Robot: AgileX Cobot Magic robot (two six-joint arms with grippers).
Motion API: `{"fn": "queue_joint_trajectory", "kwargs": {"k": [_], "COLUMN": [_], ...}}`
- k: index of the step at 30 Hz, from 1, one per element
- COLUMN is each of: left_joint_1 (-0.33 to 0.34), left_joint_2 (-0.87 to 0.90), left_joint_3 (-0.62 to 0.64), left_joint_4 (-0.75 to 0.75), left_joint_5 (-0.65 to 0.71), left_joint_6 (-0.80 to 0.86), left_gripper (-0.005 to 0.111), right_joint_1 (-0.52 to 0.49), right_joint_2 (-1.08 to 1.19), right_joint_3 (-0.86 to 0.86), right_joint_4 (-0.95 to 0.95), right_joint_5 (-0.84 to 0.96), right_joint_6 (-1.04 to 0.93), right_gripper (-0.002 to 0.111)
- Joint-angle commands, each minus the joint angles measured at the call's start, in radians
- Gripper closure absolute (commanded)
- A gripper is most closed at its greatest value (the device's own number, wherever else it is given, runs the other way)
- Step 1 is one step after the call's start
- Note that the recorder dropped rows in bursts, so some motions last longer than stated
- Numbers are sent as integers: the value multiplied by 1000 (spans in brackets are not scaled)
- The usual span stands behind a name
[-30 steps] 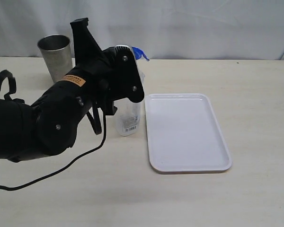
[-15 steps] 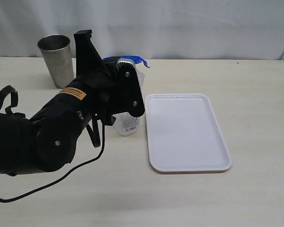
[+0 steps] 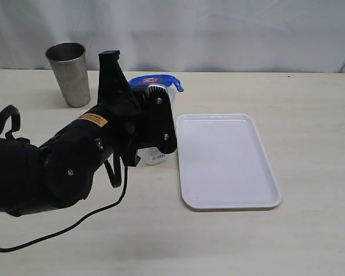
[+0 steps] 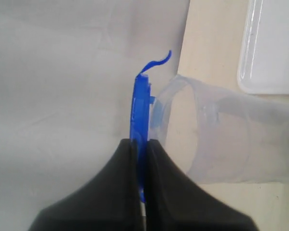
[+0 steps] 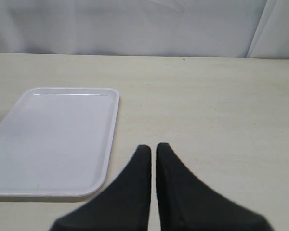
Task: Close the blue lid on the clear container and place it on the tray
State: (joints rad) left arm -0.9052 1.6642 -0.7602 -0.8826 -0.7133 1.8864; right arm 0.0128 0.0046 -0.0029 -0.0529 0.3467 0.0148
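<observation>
One blue lid (image 4: 140, 96) — pinched in left gripper (image 4: 140, 142) | just beside clear container (image 4: 241, 144) mouth | right gripper (image 5: 153, 147) pressed together

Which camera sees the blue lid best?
The left wrist view: the lid sits edge-on, close up, pinched in the left gripper beside the open container. The exterior view shows only its top, partly hidden. The right wrist view misses it.
</observation>
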Motion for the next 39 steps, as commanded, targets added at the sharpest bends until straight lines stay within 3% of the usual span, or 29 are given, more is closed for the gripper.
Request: {"fn": "queue_joint_trajectory", "kwargs": {"k": [1, 14, 26, 39], "left_joint_1": [-3, -3, -3, -3], "left_joint_2": [-7, -7, -7, -7], "left_joint_3": [2, 2, 2, 2], "left_joint_4": [-38, -76, -98, -106], "left_joint_5": [12, 129, 49, 71], "left_joint_6": [18, 117, 136, 155], "left_gripper": [107, 107, 107, 107], "right_joint_1": [2, 2, 2, 2], "right_joint_2": [-5, -5, -5, -5], "right_joint_3": [3, 3, 3, 3], "right_joint_4": [1, 1, 1, 1], "right_joint_5": [-9, -9, -9, -9], "right_joint_6": [-8, -8, -8, -8], "right_gripper": [104, 104, 104, 104]}}
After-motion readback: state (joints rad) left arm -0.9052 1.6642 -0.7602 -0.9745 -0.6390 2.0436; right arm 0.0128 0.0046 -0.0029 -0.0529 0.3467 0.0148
